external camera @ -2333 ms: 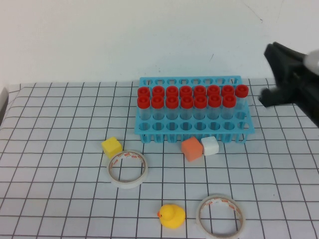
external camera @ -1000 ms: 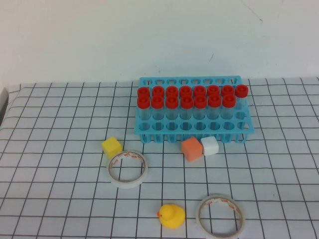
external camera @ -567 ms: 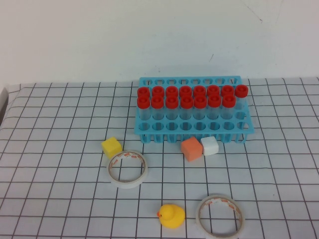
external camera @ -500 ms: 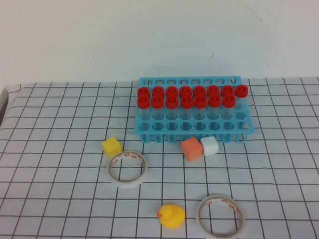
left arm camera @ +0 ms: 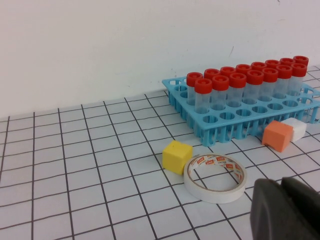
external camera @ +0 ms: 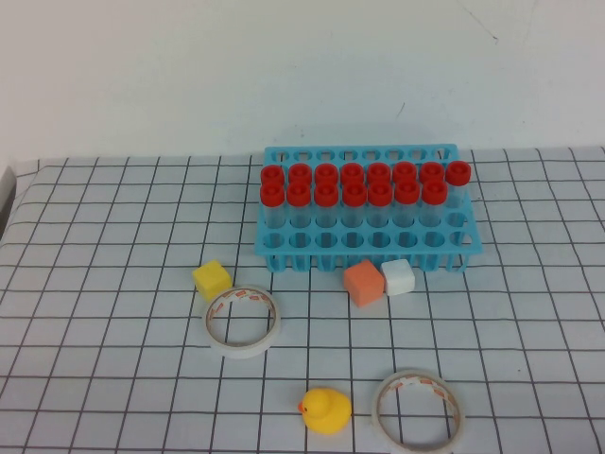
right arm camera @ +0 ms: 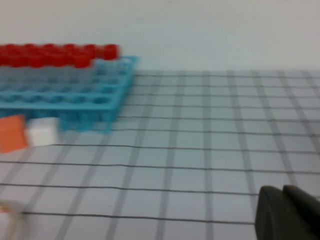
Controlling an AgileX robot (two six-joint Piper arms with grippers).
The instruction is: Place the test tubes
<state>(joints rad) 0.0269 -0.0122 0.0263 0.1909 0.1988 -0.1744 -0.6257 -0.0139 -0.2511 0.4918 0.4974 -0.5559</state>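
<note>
A blue test tube rack (external camera: 369, 248) stands at the back of the gridded table, also seen in the left wrist view (left arm camera: 240, 122) and the right wrist view (right arm camera: 75, 97). Several red-capped test tubes (external camera: 352, 194) stand upright in its two back rows. Neither arm shows in the high view. My left gripper (left arm camera: 281, 186) is shut and empty, low over the table, near a tape roll (left arm camera: 215, 177). My right gripper (right arm camera: 282, 192) is shut and empty, well off to the rack's right.
In front of the rack lie an orange cube (external camera: 363, 283) and a white cube (external camera: 398, 276). A yellow cube (external camera: 212, 279) touches a tape roll (external camera: 243, 320). A yellow duck (external camera: 327, 410) and a second tape roll (external camera: 419, 410) sit near the front edge.
The right arm, at the high view's right edge 2.3 s ago, has drawn back out of it. Nothing has moved in the last second.
</note>
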